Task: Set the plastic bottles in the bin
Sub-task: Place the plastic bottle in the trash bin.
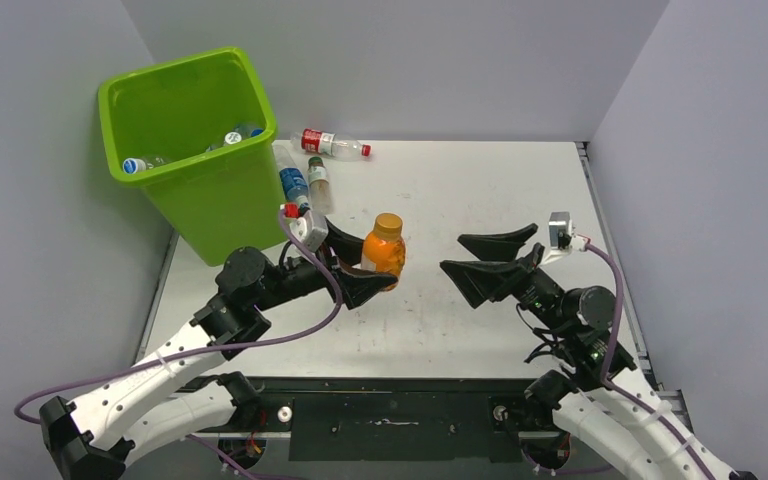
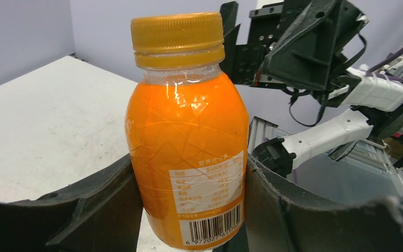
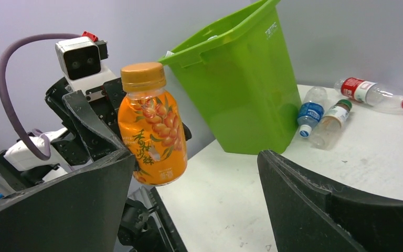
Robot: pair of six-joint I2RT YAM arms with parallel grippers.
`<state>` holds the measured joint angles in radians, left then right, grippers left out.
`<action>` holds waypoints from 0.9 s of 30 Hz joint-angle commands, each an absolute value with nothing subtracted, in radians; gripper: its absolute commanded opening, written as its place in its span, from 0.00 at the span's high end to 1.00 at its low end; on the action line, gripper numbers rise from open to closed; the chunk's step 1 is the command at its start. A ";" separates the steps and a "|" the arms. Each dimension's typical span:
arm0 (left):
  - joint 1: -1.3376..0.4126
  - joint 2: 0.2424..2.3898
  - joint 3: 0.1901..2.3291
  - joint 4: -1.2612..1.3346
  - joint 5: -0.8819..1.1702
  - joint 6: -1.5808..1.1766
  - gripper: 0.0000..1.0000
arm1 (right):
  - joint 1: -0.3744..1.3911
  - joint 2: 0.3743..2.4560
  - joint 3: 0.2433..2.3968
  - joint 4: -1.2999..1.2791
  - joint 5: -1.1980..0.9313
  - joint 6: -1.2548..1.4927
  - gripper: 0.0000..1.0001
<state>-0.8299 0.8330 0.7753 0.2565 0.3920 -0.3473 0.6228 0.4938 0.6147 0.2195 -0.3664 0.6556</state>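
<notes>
The left claw (image 1: 378,268) is clamped on the orange juice bottle (image 1: 384,250), one finger on each side of its lower body. The bottle stands upright with its orange cap on top, over the middle of the desk (image 1: 480,190). To its right, the right claw (image 1: 453,254) is spread wide and grips nothing, its fingertips pointing toward the bottle.

Farther back, a blue-labelled bottle (image 1: 293,185) and a clear bottle with a dark cap (image 1: 317,180) lie side by side just beside the lime-green bin (image 1: 210,195). Behind them, a red-labelled bottle (image 1: 330,144) lies near the back wall. The bin stands at the far left corner, with a few bottles (image 1: 235,135) inside.
</notes>
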 commanded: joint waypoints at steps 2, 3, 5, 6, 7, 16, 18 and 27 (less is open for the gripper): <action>-0.827 0.843 0.776 0.406 0.451 -0.430 1.00 | 0.637 0.570 0.606 0.485 -0.421 0.733 0.10; -0.828 0.847 0.775 0.416 0.451 -0.435 1.00 | 0.645 0.592 0.610 0.499 -0.427 0.733 0.10; -0.828 0.857 0.775 0.433 0.453 -0.446 1.00 | 0.671 0.633 0.617 0.522 -0.430 0.735 0.10; -0.827 0.863 0.774 0.445 0.461 -0.453 1.00 | 0.699 0.659 0.619 0.526 -0.413 0.729 0.10; -0.827 0.869 0.773 0.460 0.463 -0.458 1.00 | 0.723 0.677 0.623 0.530 -0.399 0.718 0.10; -0.830 0.896 0.762 0.551 0.474 -0.513 1.00 | 1.002 0.784 0.631 0.563 -0.274 0.572 0.06; -0.829 0.891 0.752 0.548 0.475 -0.505 1.00 | 1.016 0.792 0.621 0.589 -0.251 0.574 0.05; -0.829 0.853 0.715 0.612 0.404 -0.601 1.00 | 1.077 0.762 0.617 0.495 -0.104 0.431 0.08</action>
